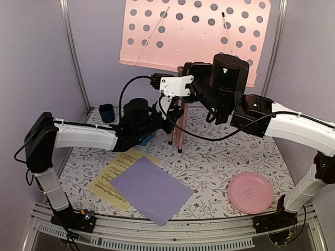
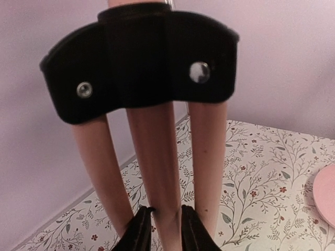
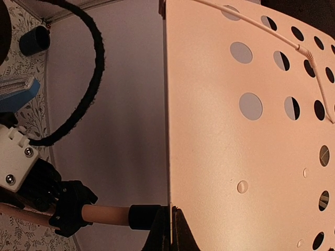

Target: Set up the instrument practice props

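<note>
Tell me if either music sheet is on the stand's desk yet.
No: the lavender sheet and the yellow sheet lie flat on the table, overlapping, away from the desk.

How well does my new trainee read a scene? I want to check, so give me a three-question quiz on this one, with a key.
1. Multiple choice: of the lavender sheet and the yellow sheet, which lies on top? A lavender; B yellow; C neither, they lie apart.
2. True or false: the dark blue cup stands on the pink plate.
3. Fill in: the left gripper straddles the ___ of the music stand.
Key: 1 A; 2 false; 3 central pole.
</note>
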